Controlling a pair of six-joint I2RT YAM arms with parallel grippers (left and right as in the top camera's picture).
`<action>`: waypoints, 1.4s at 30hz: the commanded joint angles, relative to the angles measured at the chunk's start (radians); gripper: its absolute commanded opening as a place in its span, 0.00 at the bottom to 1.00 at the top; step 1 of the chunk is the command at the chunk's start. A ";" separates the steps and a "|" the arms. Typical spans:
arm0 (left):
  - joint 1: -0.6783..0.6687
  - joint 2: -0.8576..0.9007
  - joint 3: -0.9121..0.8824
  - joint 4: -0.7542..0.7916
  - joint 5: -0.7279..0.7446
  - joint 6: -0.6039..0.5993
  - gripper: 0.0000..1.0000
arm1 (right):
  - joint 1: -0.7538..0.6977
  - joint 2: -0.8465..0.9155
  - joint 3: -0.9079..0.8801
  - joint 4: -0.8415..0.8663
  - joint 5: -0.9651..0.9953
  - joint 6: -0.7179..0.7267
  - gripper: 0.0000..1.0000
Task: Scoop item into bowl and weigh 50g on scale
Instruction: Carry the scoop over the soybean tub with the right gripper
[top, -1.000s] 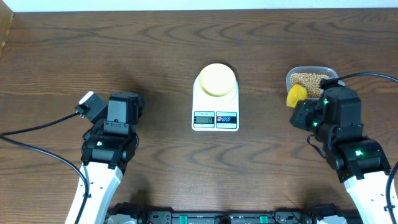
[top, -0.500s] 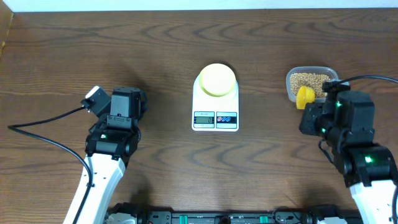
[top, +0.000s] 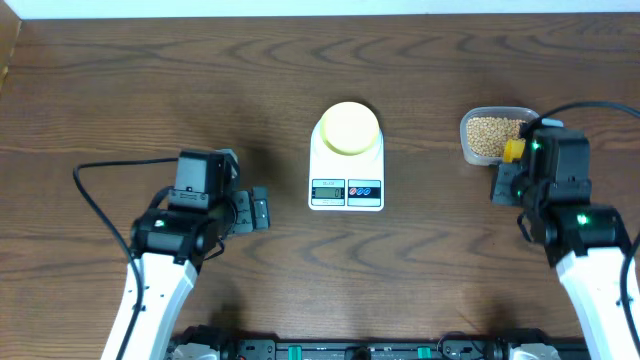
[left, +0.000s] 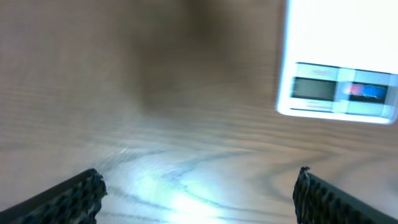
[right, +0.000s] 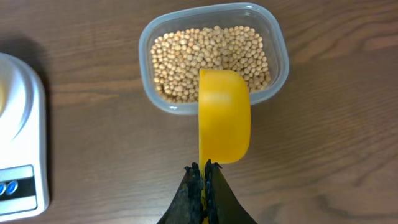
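The beans (right: 211, 59) lie in a clear plastic tub (right: 281, 59), which stands on the right side of the wooden table (top: 120, 90), well apart from the scale.

On the left, the left gripper (top: 258, 212) hangs low over the table and points toward the scale. Its jaws are spread wide and there is only bare wood between them. In the left wrist view the two dark fingers (left: 78, 194) stand at the lower corners, and the near corner of the scale shows at the upper right, blurred.

In the middle stands the scale (top: 347, 175), white, with a grey display (top: 328, 189) and red and blue buttons (top: 364, 189) along its near edge. The display reads 0. The bowl (top: 348, 128), pale yellow and round, sits on the far part of the scale, on its platform.

On the right is the tub, with the beans covering its bottom. Just near it is the right gripper (right: 204, 174), its jaws pressed together on the thin handle of a yellow measuring spoon (right: 224, 118). The head of the spoon reaches over the near rim of the tub and hides some of the beans. Whether the spoon touches the beans, I cannot tell.
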 joint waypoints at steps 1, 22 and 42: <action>0.005 -0.044 0.103 -0.042 0.260 0.148 0.99 | -0.023 0.051 0.088 -0.023 0.019 0.012 0.01; 0.005 -0.056 0.185 -0.148 0.267 0.785 0.99 | -0.031 0.108 0.097 -0.079 -0.061 0.011 0.01; 0.005 -0.054 0.230 -0.150 0.298 0.789 0.99 | -0.033 0.109 0.097 -0.042 -0.010 -0.098 0.01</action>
